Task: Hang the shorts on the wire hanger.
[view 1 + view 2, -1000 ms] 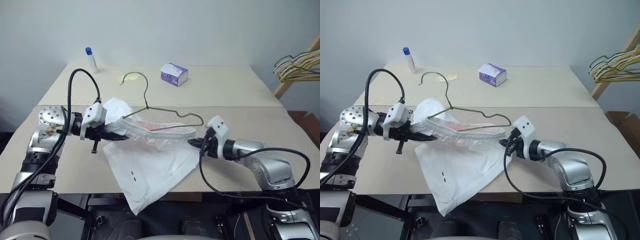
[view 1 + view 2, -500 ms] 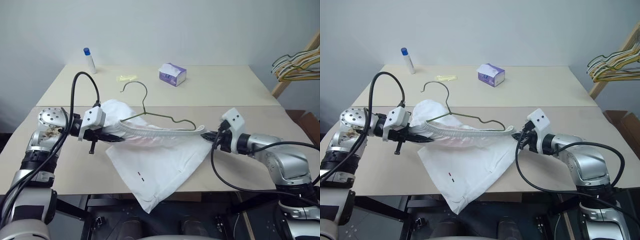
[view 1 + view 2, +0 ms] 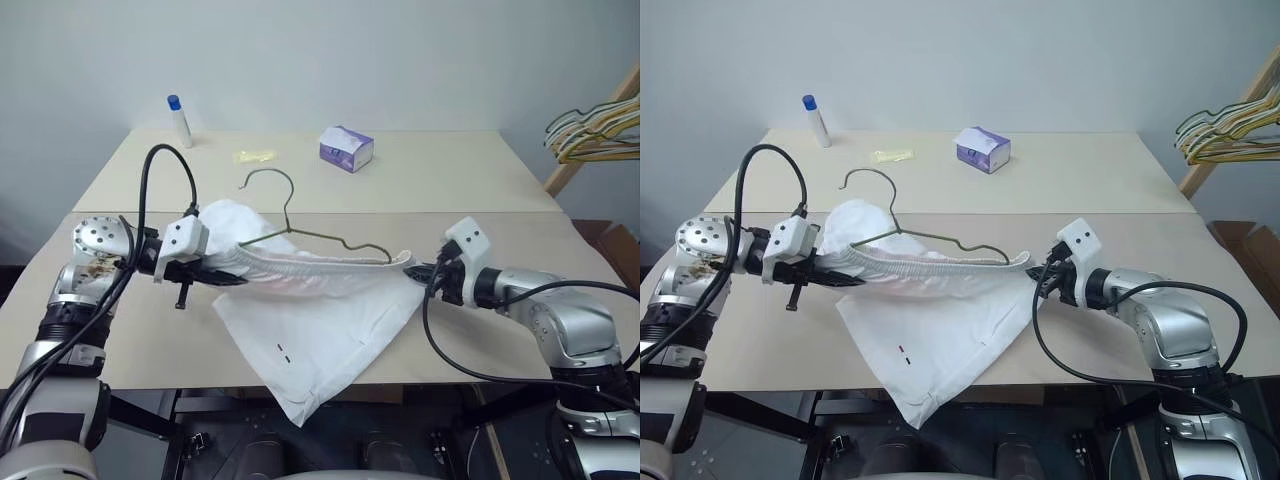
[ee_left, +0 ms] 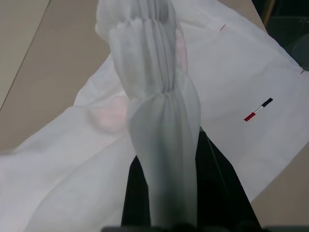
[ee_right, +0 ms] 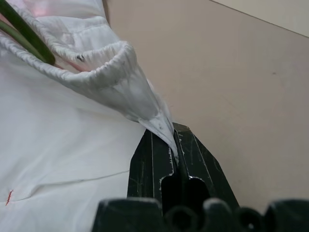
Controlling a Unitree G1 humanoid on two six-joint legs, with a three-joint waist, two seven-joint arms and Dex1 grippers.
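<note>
Left eye view: the left tool (image 3: 215,274) and the right tool (image 3: 425,272) each pinch one end of the waistband of the shorts (image 3: 320,320), which is now pulled out long and taut between them; a second ago it sagged shorter, with the right tool nearer the middle. The wire hanger (image 3: 300,228) sits with its lower part inside the waistband and its hook standing up above the worktop (image 3: 480,180). The legs of the shorts trail over the near edge.

Left wrist view: the gathered waistband rises bunched between the black fingers (image 4: 217,183), which are pressed on the cloth; the red-and-dark mark lies on the fabric beyond.

Right wrist view: both fingers (image 5: 154,164) clamp a small tip of the waistband, the hanger wire entering the opening just beyond. The stretch suggests the band is being widened to take the hanger's shoulders.
</note>
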